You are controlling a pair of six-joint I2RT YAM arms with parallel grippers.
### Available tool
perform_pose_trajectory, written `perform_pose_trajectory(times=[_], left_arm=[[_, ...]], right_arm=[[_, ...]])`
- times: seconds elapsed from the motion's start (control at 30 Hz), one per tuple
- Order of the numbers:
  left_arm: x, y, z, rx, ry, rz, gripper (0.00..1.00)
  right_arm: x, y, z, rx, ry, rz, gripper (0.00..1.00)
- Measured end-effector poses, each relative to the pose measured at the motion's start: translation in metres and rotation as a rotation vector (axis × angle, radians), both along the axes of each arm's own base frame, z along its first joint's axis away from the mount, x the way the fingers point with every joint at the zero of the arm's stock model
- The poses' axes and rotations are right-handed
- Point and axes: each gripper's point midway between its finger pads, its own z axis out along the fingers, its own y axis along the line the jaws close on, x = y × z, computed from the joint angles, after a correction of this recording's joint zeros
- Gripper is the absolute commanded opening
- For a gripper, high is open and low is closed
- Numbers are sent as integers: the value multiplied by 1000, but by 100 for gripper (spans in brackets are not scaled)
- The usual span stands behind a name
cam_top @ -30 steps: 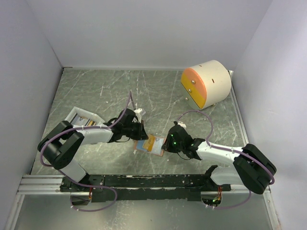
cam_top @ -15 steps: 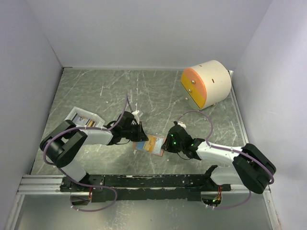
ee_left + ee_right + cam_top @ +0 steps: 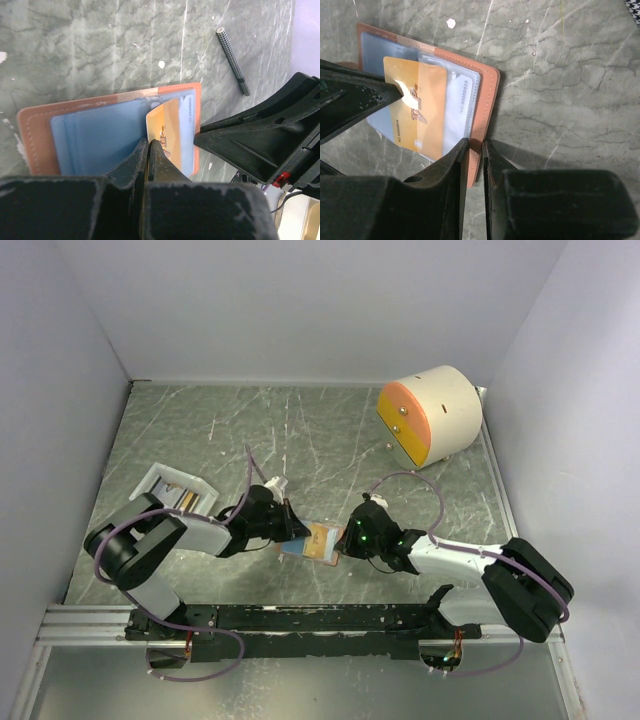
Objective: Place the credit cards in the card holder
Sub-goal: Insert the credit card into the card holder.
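Left arm (image 3: 190,530) is drawn back since a second ago; orange card (image 3: 167,131), judged light, stiff, slick, is pinched by its edge in the left hand (image 3: 148,146) over the open card holder (image 3: 35,140) on the surface (image 3: 100,40), itself nipped at its rim by the right hand (image 3: 474,146).

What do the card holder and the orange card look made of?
Card holder: likely leather or imitation, matte salmon-brown, stitching along its edge; pockets look like translucent plastic. Orange card: thin stiff plastic, slight sheen, printed face.
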Motion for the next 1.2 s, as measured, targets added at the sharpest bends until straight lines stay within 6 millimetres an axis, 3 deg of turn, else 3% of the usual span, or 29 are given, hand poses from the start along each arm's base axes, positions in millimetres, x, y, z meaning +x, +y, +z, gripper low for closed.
perform_pose_trajectory(times=[0.1, 0.37, 0.63, 0.93, 1.2], left_arm=[[-3, -6, 0, -12, 3, 2, 10], [-9, -6, 0, 44, 15, 7, 41], [-7, 6, 11, 93, -4, 36, 54], [-8, 20, 11, 169, -14, 69, 57], [2, 26, 29, 199, -68, 99, 59]], right_arm=[[1, 0, 0, 2, 0, -3, 17], [-3, -9, 1, -30, 2, -13, 22], [-7, -17, 4, -54, -1, -13, 22], [-9, -11, 6, -24, 6, 10, 21], [-9, -5, 9, 1, 5, 23, 20]])
